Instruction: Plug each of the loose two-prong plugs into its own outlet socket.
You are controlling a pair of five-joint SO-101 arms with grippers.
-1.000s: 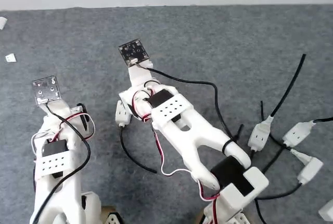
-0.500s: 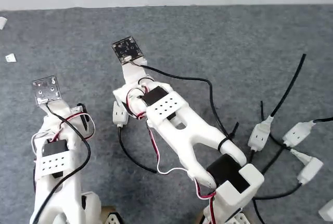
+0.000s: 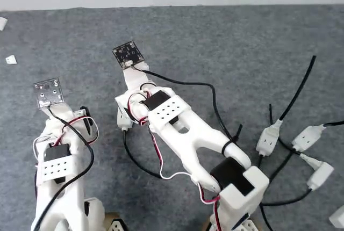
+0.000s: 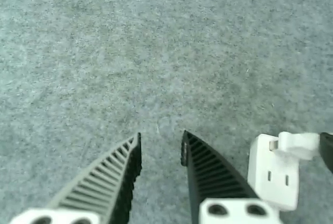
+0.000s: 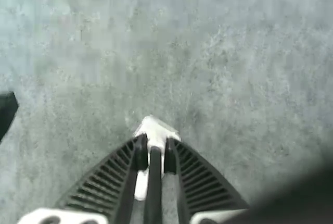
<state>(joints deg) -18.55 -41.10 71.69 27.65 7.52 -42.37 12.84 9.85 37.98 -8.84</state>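
**Right hand pinching corded white plug, left hand spread beside it**

The right hand [image 5: 154,140] is pinching a small white plug [image 5: 155,128], fingers pressed onto its sides. They are covering most of its body, so only the front end is poking out in the right wrist view. A black cord [image 5: 152,187] is running back between the fingers.

In the high view a white socket is sitting half under the right arm's wrist, left of centre on the grey surface [image 3: 215,43], between the two arms. Its long axis is pointing away from the arm bases. The cord is trailing back toward the bases and curving off under the right arm, where its end is hard to follow.

In the left wrist view the socket is showing a face with two slots; the small part at its far end is hard to make out.

The left hand [image 4: 161,136] is spread with nothing between its fingers, hovering over bare surface just beside the socket.

Several white plug pieces [image 3: 267,139] with cords are lying well apart from both hands on the robot's right. Which are plugs and which sockets is hard to tell. One piece [image 3: 337,217] is being cut off at the frame corner.
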